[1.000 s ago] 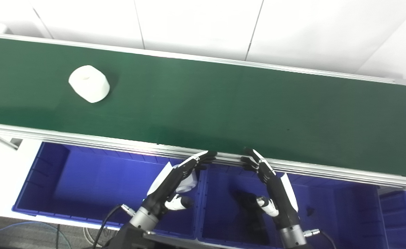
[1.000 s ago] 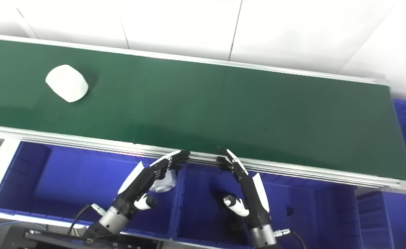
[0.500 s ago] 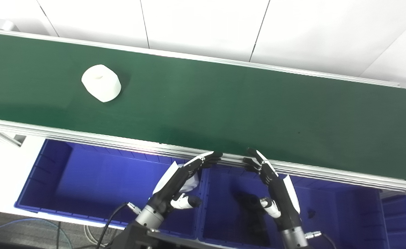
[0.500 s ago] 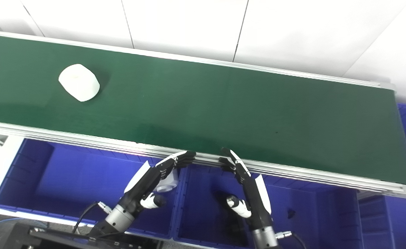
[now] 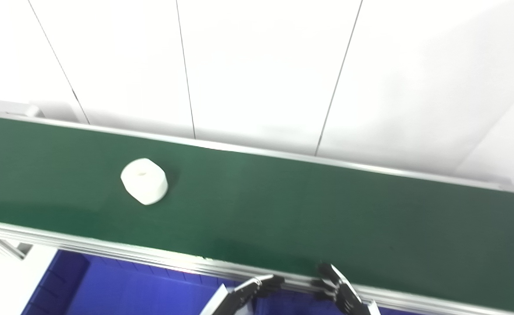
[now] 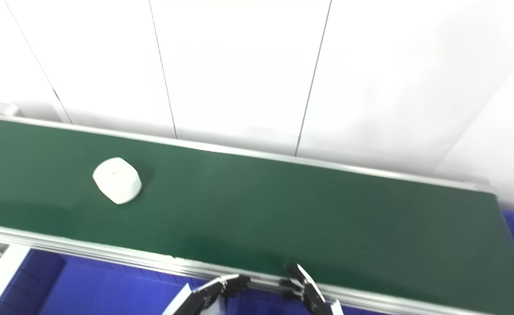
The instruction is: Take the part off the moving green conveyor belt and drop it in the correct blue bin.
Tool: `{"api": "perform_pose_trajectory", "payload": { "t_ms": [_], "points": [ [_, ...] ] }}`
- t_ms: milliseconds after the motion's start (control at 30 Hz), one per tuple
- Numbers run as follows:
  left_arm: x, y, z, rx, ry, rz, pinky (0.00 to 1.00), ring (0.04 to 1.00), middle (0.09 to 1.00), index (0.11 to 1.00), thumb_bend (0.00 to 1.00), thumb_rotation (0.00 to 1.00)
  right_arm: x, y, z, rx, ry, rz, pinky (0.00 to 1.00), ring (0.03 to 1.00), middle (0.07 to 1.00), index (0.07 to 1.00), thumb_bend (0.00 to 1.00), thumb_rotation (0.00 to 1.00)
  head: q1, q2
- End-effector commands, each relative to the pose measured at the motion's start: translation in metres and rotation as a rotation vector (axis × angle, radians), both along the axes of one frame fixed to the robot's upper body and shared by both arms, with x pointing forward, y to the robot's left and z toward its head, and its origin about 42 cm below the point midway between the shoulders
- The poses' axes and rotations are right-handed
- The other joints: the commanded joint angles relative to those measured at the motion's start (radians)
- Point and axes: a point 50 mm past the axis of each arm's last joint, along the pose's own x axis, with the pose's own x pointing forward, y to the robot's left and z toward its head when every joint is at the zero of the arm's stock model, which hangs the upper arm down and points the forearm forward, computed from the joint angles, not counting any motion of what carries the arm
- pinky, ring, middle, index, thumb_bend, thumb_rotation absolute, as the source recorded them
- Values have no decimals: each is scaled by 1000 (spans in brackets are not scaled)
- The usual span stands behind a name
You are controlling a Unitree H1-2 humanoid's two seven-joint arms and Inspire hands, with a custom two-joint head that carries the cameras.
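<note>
Part (image 5: 144, 181) sat on the belt (image 5: 283, 210) at about nine o'clock, untouched. You kept your left hand (image 5: 250, 294) and right hand (image 5: 340, 292) at six o'clock by the near rail, seemingly waiting; too cropped to tell their grip.

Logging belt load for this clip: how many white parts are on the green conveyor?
1: the white part lies on the conveyor belt's left portion; the belt's left end runs out of frame.
</note>
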Motion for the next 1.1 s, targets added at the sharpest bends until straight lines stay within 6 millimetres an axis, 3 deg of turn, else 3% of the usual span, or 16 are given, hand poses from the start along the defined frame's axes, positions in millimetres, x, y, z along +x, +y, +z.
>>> {"api": "perform_pose_trajectory", "payload": {
  "t_ms": [0, 500, 900, 1067],
  "points": [
    [2, -3, 6, -25, -50, 1, 810, 822, 831, 814, 1000, 961, -3, -3, -5, -9, 29, -1, 715, 839, 867, 880, 1000, 1000, 0, 0],
    [1, -2, 15, -36, -84, 7, 797, 817, 828, 810, 1000, 969, -2, -1, -2, -4, 19, 8, 719, 847, 875, 885, 1000, 1000, 10, 12],
    [7, 0, 78, -114, -282, -33, 759, 792, 811, 800, 1000, 924, 4, 8, 3, -61, -54, 34, 738, 860, 887, 888, 1000, 1000, 3, 16],
    [19, 16, 101, -93, -362, -56, 790, 817, 827, 815, 1000, 876, -1, 14, 18, -40, -122, 49, 779, 880, 904, 889, 1000, 997, -3, 17]
  ]
}}
